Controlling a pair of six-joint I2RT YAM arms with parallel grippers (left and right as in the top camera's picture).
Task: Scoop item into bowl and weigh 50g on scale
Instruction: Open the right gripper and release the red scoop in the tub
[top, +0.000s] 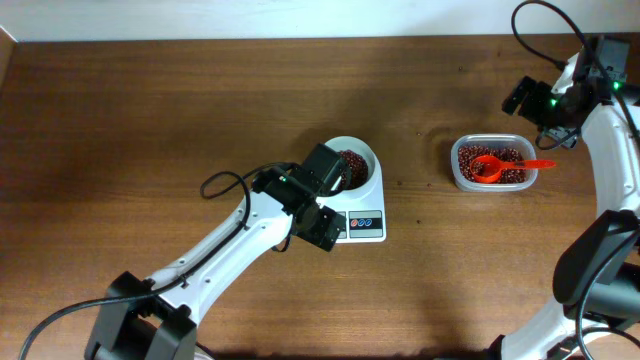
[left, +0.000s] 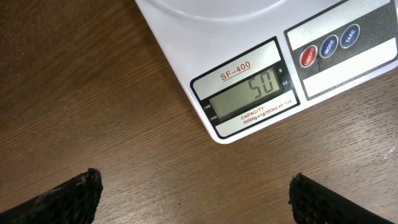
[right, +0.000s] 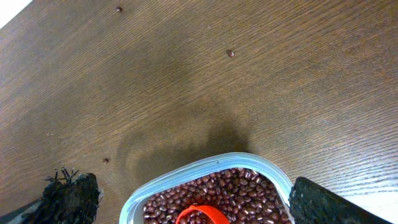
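At the table's centre, the bowl of beans sits on the scale, reading 50, just under the wide, empty left claw, while the right claw, also wide, hovers above the tub near the right edge.

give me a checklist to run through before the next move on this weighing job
1. Scale reads 50: ok.
2. Unit set to grams: cannot tell, marks too small.
3. Bowl with beans sits on the scale: ok.
4. Left gripper open, holding nothing: ok.
5. Right gripper open, scoop lying in the tub: ok.
6. No spill on the table: not ok, stray beans lie near the tub.
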